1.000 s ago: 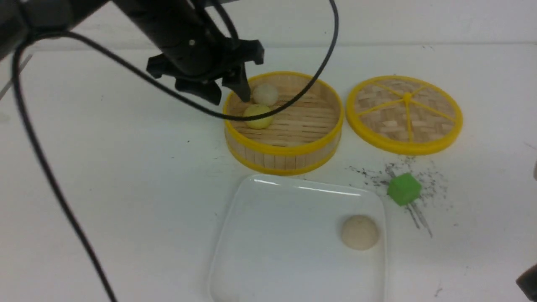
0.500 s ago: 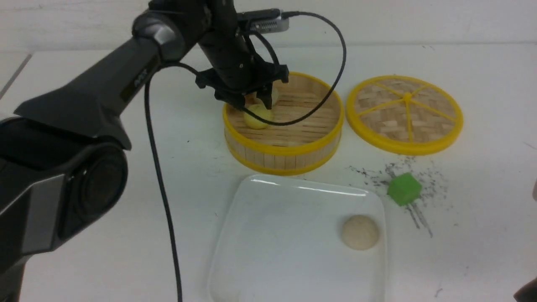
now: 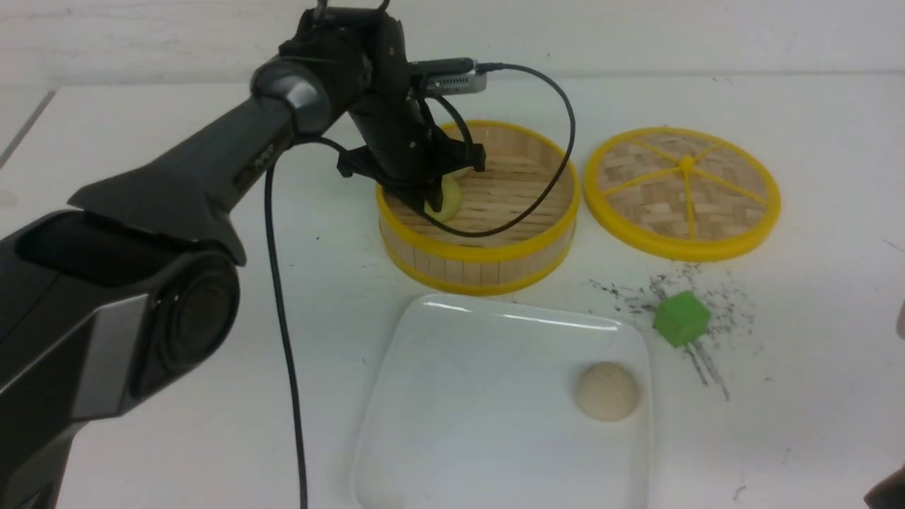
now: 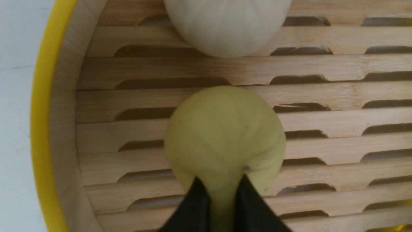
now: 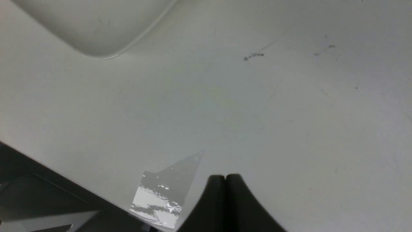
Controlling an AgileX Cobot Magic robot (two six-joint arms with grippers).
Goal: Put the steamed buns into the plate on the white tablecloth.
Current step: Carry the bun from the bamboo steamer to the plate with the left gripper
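pinching the yellow bun [image 4: 225, 135] at its edge, left fingers [image 4: 196, 206] grip it inside the steamer [image 3: 481, 254] so it can lift over the rim to the plate [image 3: 452, 325]. one cream bun [image 3: 606, 391] sits there; a white bun [image 4: 228, 25] waits in the steamer. right fingers [image 5: 215, 199] closed, empty, over the desk [image 5: 289, 112].

The setting reads as a robot test bench rather than a kitchen: a scuffed white tablecloth [image 3: 813, 396], a cabled black arm [image 3: 212, 170] and a green cube [image 3: 681, 319].
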